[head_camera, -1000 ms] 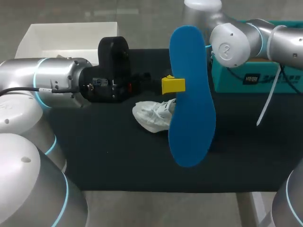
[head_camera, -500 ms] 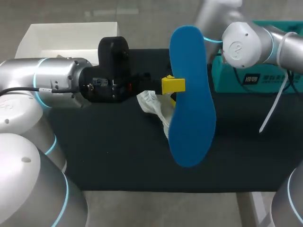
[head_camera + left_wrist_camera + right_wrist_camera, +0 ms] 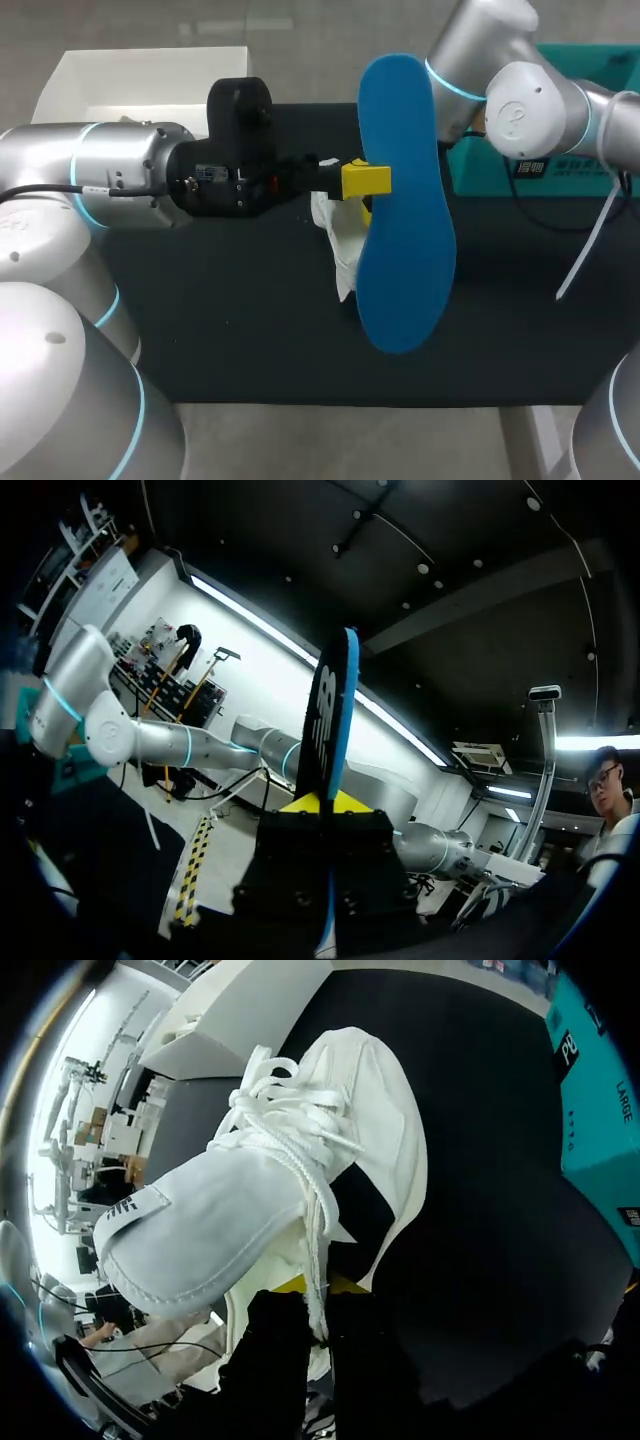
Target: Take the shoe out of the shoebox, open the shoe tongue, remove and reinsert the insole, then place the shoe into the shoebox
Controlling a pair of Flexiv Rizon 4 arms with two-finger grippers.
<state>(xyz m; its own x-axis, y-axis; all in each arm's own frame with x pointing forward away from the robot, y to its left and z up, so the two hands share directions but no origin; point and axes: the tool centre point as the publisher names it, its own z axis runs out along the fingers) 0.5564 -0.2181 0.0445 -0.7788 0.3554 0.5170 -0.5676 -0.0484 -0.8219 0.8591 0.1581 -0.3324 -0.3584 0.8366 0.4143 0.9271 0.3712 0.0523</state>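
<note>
Insole out in my left pincer, shoe tipping up in my right.

From above, my left pincer point(image 3: 367, 181) was clamped on the blue insole point(image 3: 402, 210), which it held upright over the black mat point(image 3: 230, 320). Within the last second my right arm point(image 3: 520, 100) had swung to the right, and the white shoe point(image 3: 338, 240) went from lying flat to standing on end just left of the insole. The teal shoebox point(image 3: 590, 165) sat far right. My left wrist showed the insole edge-on, pinched between both fingers. My right wrist showed my right pincer point(image 3: 318, 1305) gripping the shoe's collar, with the shoe lifted off the mat. I judged that reinserting the insole was next.
</note>
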